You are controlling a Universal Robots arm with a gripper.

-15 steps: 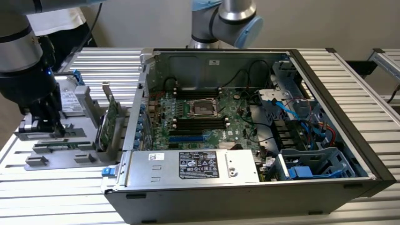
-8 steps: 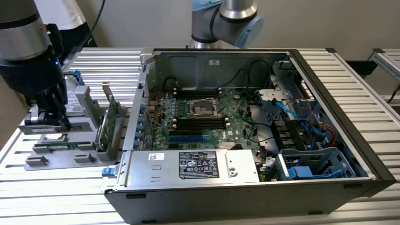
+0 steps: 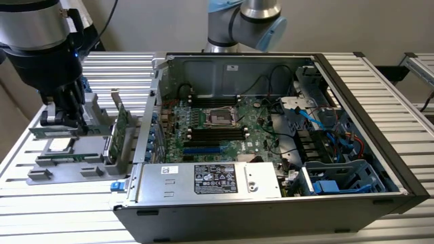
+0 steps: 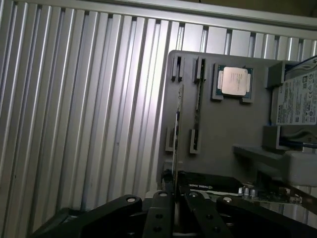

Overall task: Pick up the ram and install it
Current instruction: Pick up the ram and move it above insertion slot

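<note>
Ram (image 4: 177,129) stands on edge over the grey parts holder (image 4: 223,129), to the exterior view's left of the open computer case (image 3: 400,168). The gripper (image 4: 176,197) is set narrow across its two flat faces. The hold appears closed on the stick, and the stick is clear of the holder slots. The case lies on its side with the panel off, so the motherboard (image 3: 203,140) and its black memory slots (image 3: 215,133) face up for access from above. The holder gives each part its own cradle, so each can be reached singly. The green expansion card (image 3: 122,127) stands upright on the side nearest the case, the hard drive (image 4: 299,96) sits in an end bay, and the square silver processor chip (image 4: 234,81) lies flat in its pocket. An edge-on grip suits a slot that accepts the stick edge-first. Case and holder rest on a table (image 3: 393,81) of ribbed aluminium profiles. The arm (image 3: 244,20) rises behind the case, before a plain pale wall (image 3: 149,20).
</note>
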